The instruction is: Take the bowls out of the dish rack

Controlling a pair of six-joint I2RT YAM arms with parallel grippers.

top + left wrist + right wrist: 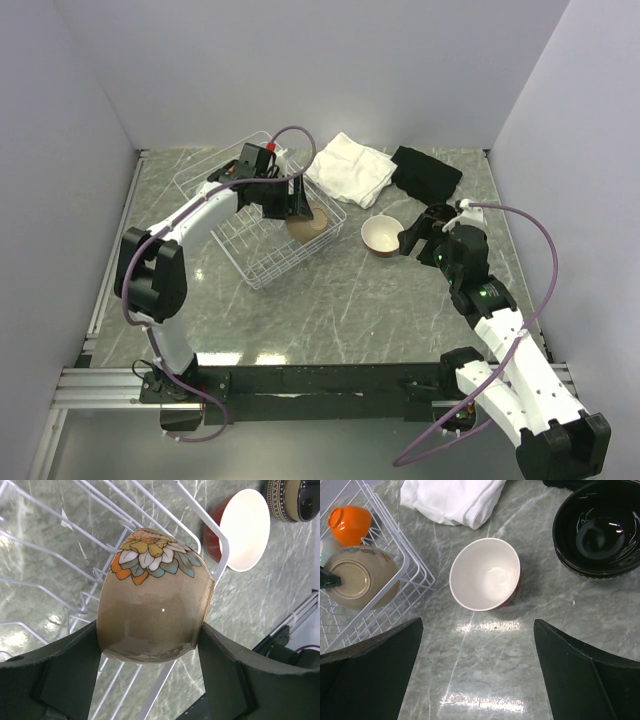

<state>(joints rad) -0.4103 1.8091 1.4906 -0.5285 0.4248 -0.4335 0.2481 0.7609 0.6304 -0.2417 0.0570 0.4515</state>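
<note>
Left gripper (pixel 150 645) pinches tan bowl (pixel 155 595) above dish rack (pixel 262 258) near counter's far-left corner; right gripper (pixel 479 630) spread, empty.

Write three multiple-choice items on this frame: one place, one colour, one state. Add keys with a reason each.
1. Where does the red bowl sit?
A. on the table, between the rack and the dark bowl
B. in the rack
C. on the white cloth

2. What colour is the bowl in the left claw?
A. orange
B. dark brown
C. tan with a flower pattern

3. How is the right claw?
A. shut on a bowl
B. open, holding nothing
C. out of view

Key:
1 A: the right wrist view shows it on bare table, outside the rack wires.
2 C: the left wrist view shows the tan bowl clamped in that claw.
3 B: its jaws stand wide apart with only table between them.
</note>
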